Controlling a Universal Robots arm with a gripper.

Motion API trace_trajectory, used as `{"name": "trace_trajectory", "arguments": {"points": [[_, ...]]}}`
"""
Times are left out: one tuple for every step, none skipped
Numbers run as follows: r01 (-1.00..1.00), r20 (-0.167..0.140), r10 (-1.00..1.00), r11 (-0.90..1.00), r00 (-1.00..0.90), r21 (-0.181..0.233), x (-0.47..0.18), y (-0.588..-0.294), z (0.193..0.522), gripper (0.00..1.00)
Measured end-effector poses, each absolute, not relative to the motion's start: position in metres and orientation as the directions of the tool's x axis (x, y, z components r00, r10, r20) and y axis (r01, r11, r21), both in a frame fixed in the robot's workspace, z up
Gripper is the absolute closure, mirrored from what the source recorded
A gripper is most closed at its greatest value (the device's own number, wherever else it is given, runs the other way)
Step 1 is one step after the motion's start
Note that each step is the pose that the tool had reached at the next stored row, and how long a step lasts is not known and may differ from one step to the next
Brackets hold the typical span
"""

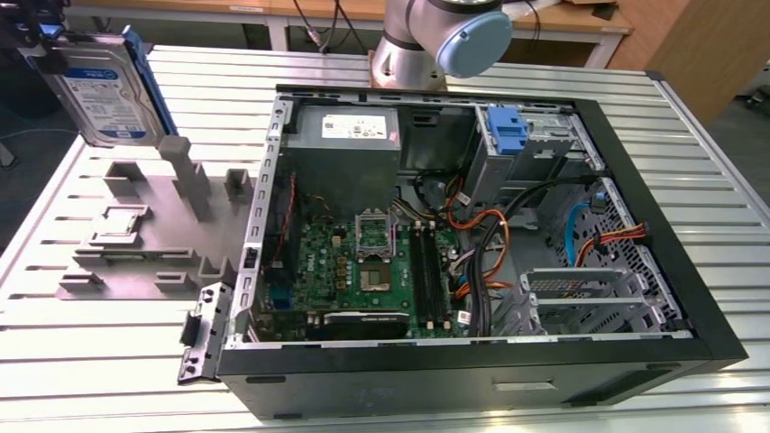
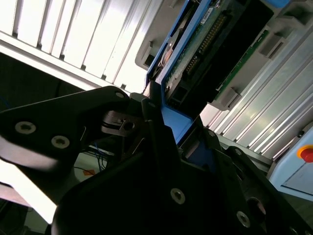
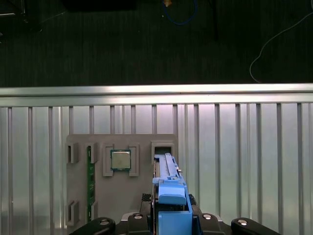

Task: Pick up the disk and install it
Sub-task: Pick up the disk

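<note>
- The disk (image 1: 103, 90) hangs upright in the air at the exterior view's far left. Its labelled face looks toward the camera, and it is well clear of the slotted desk (image 1: 108, 361).
- The hand (image 2: 161, 112) is clamped on the disk. In the second wrist view its black fingers pinch one end at the blue rail, while the green circuit side and connector end jut out free.
- Because the hold is on one end, the free length can act as a lever. Slow, smooth motion should suit this carry, with no sharp wrist turns that might let the rail slip.
- Below the disk lies the grey fixture plate (image 1: 132, 257). The first wrist view shows a processor chip (image 3: 120, 160) and a green memory stick (image 3: 90, 181) seated in it. Height should be kept so the lower edge does not clip the plate's posts.
- Well apart, toward the exterior view's right, the open computer case (image 1: 481, 379) lies on its side. A small blue latch (image 1: 511, 135) sits on top of its upper bay, and orange cables (image 1: 493, 244) are strewn near the drive cages.
- The case wall and loose cables look like the likeliest snags. The disk should probably travel high over the rim, with the rails squared to the bay.
</note>
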State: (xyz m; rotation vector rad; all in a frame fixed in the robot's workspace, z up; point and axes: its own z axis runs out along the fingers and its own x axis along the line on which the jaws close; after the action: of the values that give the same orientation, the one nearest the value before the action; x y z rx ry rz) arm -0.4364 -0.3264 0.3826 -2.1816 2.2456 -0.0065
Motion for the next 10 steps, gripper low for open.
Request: {"name": "trace_trajectory", "arguments": {"points": [[-1.000,-0.005,-1.000,0.029,-0.029,-0.010,-0.4364,-0.3264,0.3828,0.63],[-1.000,-0.005,-1.000,0.029,-0.029,-0.010,-0.4364,-0.3264,0.3831,0.63],[-1.000,-0.005,-1.000,0.029,-0.029,-0.010,-0.4364,-0.3264,0.3834,0.63],[-1.000,-0.005,-1.000,0.029,-0.029,-0.010,-0.4364,-0.3264,0.3840,0.63],[-1.000,-0.005,-1.000,0.029,-0.029,-0.010,-0.4364,-0.3264,0.3845,0.63],[-1.000,-0.005,-1.000,0.029,-0.029,-0.010,-0.4364,-0.3264,0.3848,0.63],[-1.000,-0.005,-1.000,0.029,-0.029,-0.010,-0.4364,-0.3264,0.3850,0.63],[-1.000,-0.005,-1.000,0.029,-0.029,-0.010,-0.4364,-0.3264,0.3858,0.63],[-1.000,-0.005,-1.000,0.029,-0.029,-0.010,-0.4364,-0.3264,0.3866,0.63],[-1.000,-0.005,-1.000,0.029,-0.029,-0.010,-0.4364,-0.3264,0.3867,0.63]]}}
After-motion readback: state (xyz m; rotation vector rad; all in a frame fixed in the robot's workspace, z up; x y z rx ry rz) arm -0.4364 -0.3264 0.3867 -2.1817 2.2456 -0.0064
